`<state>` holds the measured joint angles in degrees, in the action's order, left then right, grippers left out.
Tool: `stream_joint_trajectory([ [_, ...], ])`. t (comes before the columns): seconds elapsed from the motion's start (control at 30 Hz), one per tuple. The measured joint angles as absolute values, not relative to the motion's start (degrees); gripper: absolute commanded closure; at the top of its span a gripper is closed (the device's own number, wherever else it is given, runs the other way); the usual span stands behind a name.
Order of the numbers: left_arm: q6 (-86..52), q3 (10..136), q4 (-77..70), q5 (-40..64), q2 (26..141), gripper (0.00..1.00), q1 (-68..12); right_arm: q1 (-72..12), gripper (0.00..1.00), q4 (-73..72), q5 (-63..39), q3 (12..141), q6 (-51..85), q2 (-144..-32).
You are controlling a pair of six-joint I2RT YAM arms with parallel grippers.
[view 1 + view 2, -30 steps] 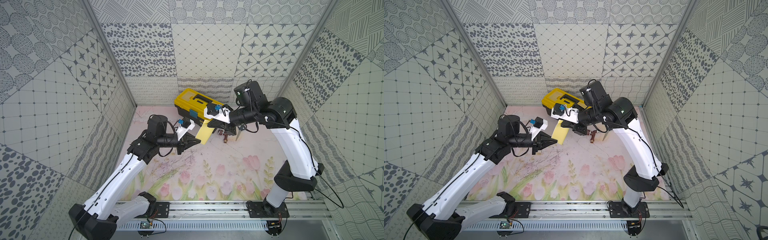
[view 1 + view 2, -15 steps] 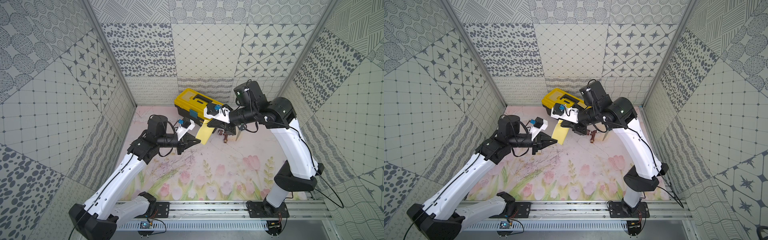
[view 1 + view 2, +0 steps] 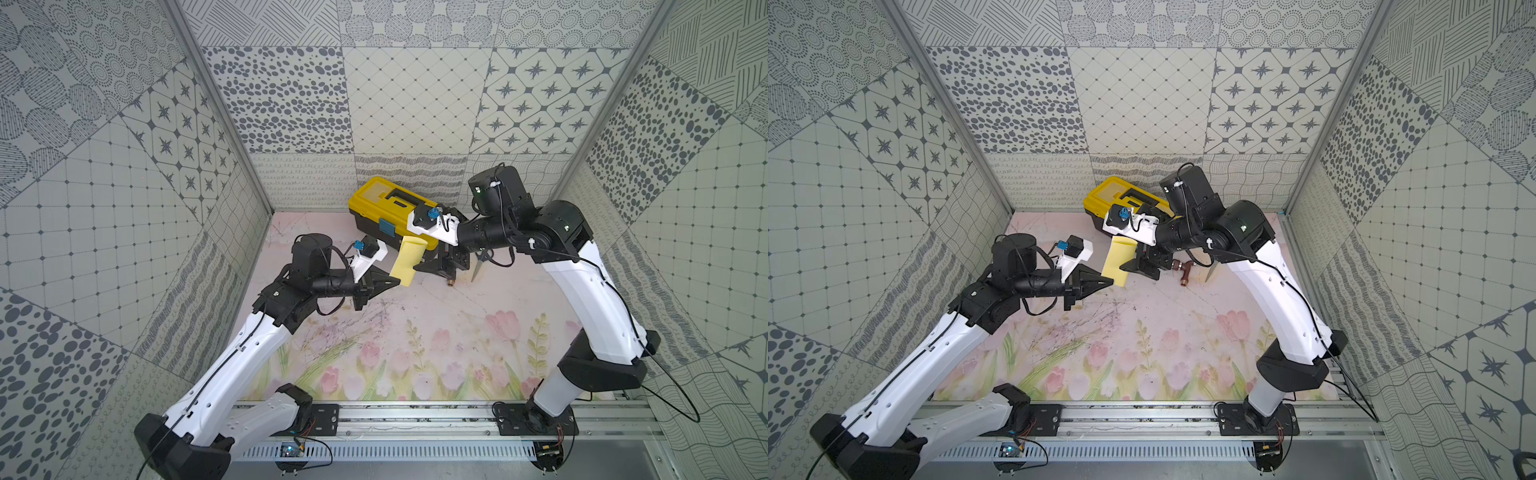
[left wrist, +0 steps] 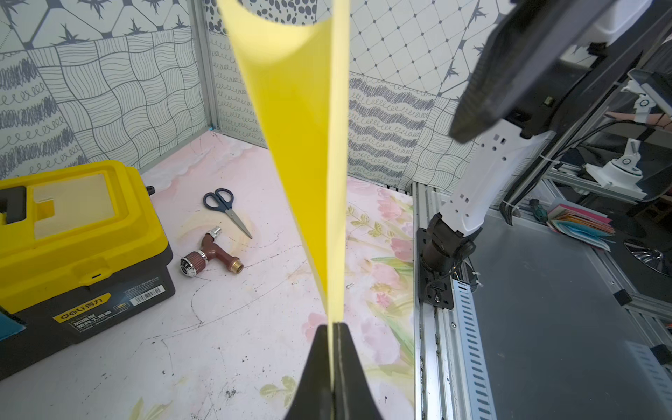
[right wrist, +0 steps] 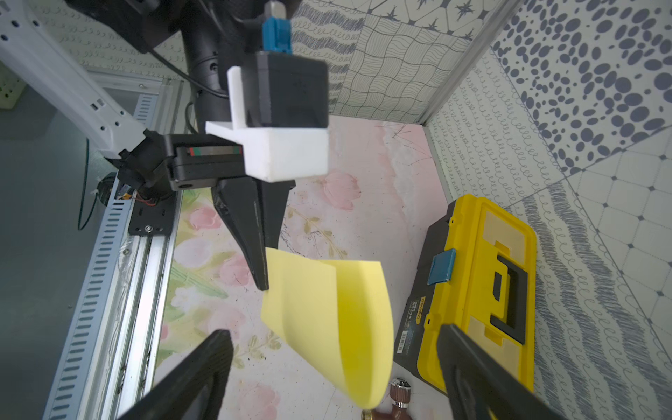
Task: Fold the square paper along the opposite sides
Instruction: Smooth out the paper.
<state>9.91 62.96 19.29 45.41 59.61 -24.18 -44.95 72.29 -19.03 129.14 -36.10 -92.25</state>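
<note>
The square paper (image 4: 309,145) is up in the air, well clear of the worktop (image 3: 415,328), hanging between the two arms just in front of the yellow-and-black plastic toolbox (image 3: 386,208). The left claw (image 4: 334,332) is clamped tight on it, with two layers of the sheet pinched together at its tip. From there the sheet bells out into a soft open loop, with no sharp crease that I can see. The right claw (image 5: 334,336) stands wide apart on either side of that rounded end, touching nothing.

It looks like a feather-light, matte, pale-yellow sheet, limp enough to curl on its own and easy to crumple or tear at a pinch point. I'd say the place to take it is across the rounded bend, flat pads squeezing gently to set the crease. Scissors (image 4: 227,211) and a maroon tap with a brass thread (image 4: 211,254) lie near the toolbox.
</note>
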Motion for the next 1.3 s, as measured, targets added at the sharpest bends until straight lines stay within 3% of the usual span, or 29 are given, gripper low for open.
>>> stream_joint_trajectory([
  [0.17,7.0,59.5,13.2,41.9,56.0,1.0,-24.2,-43.7,0.03,53.8,-14.5,108.3,-28.3,-77.6],
  [0.33,3.6,57.2,5.5,38.6,53.4,1.0,-24.2,-40.0,0.03,39.1,-20.9,97.9,-17.6,-69.1],
  [0.77,-5.8,58.9,-11.3,37.6,52.1,1.0,-24.2,-39.5,0.06,27.7,-39.1,90.2,-6.8,-74.8],
  [1.03,-9.3,59.2,-15.9,39.9,52.0,1.0,-24.2,-39.1,0.2,23.6,-47.2,90.2,-4.8,-75.2],
  [1.3,-10.9,59.1,-17.3,41.0,52.1,1.0,-24.3,-38.9,0.41,21.8,-47.2,91.1,-3.0,-76.4],
])
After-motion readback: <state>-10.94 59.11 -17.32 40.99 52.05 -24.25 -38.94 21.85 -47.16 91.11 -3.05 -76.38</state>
